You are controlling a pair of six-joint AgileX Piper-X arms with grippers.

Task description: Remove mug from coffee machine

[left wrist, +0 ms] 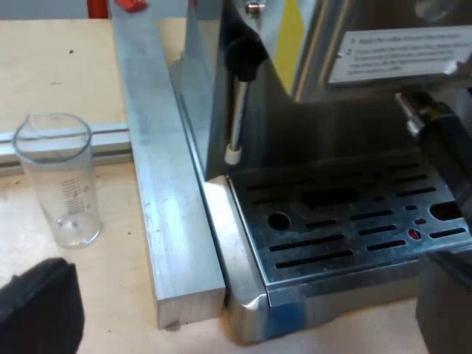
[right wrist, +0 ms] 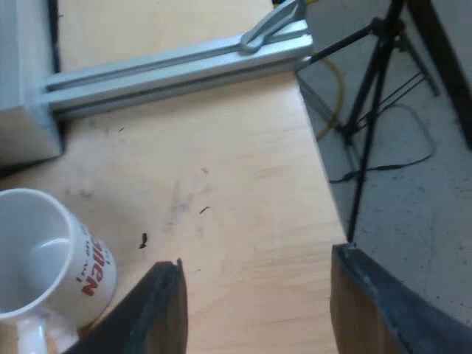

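Right fingers (right wrist: 158, 310) spread, left fingers (left wrist: 37, 310) spread, white mug (right wrist: 51, 258) with red lettering on table (right wrist: 243, 184)

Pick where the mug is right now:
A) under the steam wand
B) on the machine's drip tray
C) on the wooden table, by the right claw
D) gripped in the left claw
C: the right wrist view shows the mug sitting on the wooden table, next to one finger of the open right claw, which grips nothing.

Table (right wrist: 243, 184): light wood.
Standing on it: 1 measuring glass (left wrist: 59, 181), 1 mug (right wrist: 51, 258), 1 espresso machine (left wrist: 332, 243), aluminium bars (left wrist: 158, 184).
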